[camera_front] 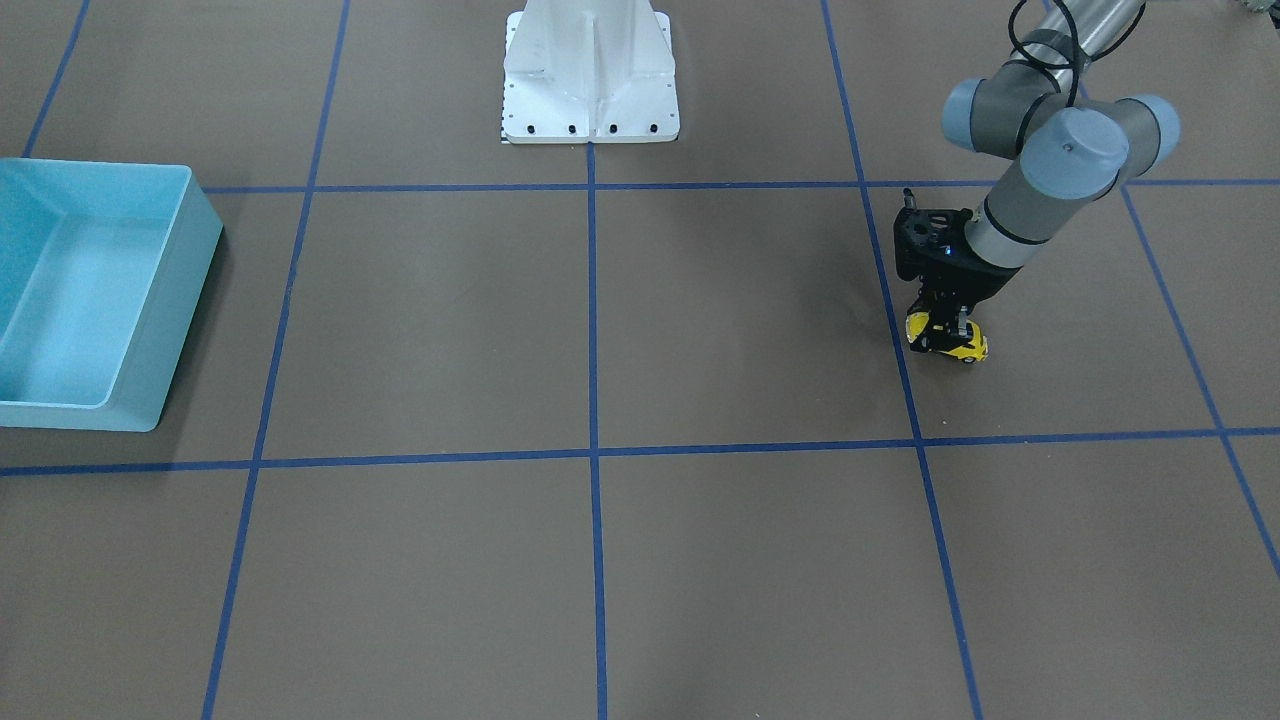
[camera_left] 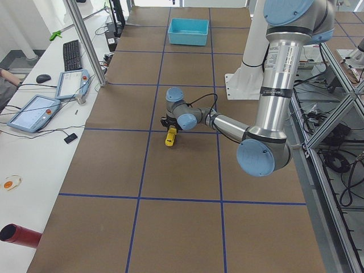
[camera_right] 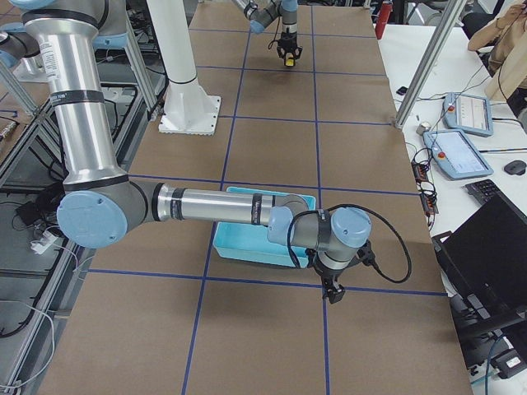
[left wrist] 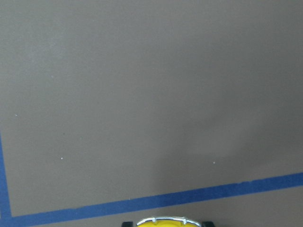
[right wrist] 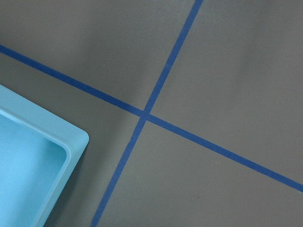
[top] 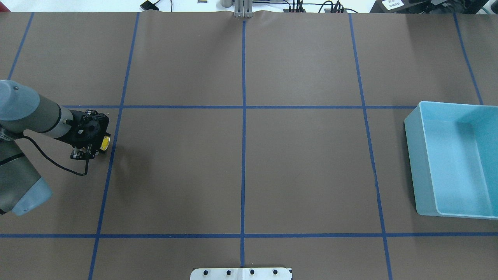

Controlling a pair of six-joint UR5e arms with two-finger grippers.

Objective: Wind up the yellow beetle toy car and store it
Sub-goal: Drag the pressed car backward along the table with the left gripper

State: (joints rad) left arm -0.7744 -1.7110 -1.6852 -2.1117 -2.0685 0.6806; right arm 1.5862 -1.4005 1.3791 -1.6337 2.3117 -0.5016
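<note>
The yellow beetle toy car (camera_front: 972,346) sits on the brown table by a blue tape line, on the robot's left side. My left gripper (camera_front: 943,335) points down over it with its fingers closed against the car's sides. The car also shows in the overhead view (top: 104,143), in the exterior left view (camera_left: 170,137) and as a yellow edge with a silver bumper at the bottom of the left wrist view (left wrist: 165,221). My right gripper (camera_right: 333,292) hangs beside the blue bin; I cannot tell whether it is open or shut.
An empty light blue bin (top: 412,128) stands at the table's far right side, also in the front view (camera_front: 195,225) and the right wrist view (right wrist: 71,142). The white robot base (camera_front: 590,70) stands at the table's middle edge. Blue tape lines grid the table.
</note>
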